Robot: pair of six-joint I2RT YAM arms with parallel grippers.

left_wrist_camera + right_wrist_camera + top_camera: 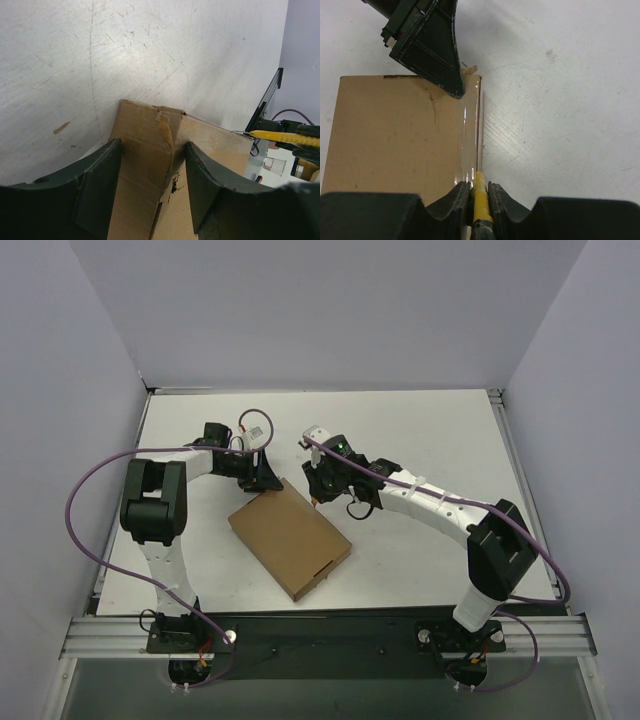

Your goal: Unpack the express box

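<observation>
My right gripper (479, 186) reaches low over bench (430, 430), clamped on yellow cutter (481, 205) — tip at express box (290, 538) taped edge; left gripper (267, 478) wide, straddling its far corner.

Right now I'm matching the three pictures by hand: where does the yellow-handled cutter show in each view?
Top external: the yellow-handled cutter barely shows, a tip at the express box's far edge.
Left wrist: right edge, mid-height, beyond the box.
Right wrist: bottom centre, clamped between the right fingers, at the box's taped edge.
Shared landmark: the express box.
</observation>
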